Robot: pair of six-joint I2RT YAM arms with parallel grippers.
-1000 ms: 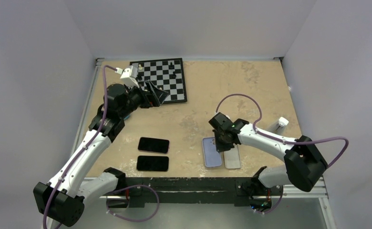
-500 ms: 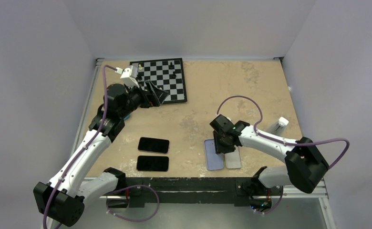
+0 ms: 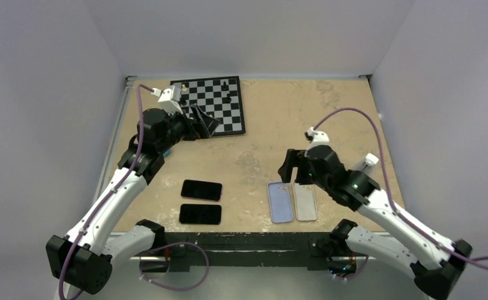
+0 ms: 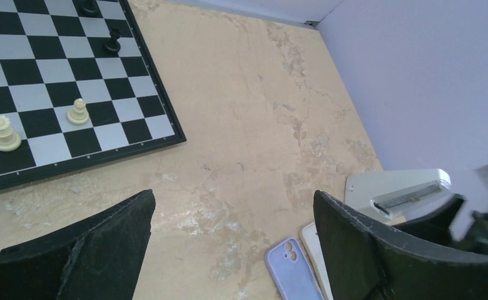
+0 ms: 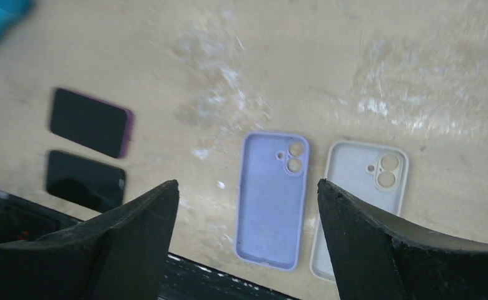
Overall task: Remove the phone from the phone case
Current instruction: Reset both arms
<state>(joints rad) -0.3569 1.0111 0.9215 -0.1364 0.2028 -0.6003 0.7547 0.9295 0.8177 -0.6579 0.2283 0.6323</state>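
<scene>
My right end effector [image 3: 295, 173] hangs open above the purple case [image 5: 271, 199] and the white case [image 5: 360, 206], both empty on the surface [image 3: 291, 112]; the far phone [image 3: 201, 190] and the near phone [image 3: 200, 214] lie bare, well to their left. I should lift straight up, brushing neither case.

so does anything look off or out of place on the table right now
Nothing stands out. The purple case and the white case lie flat, side by side, both empty. The far phone and the near phone lie flat to their left.
</scene>
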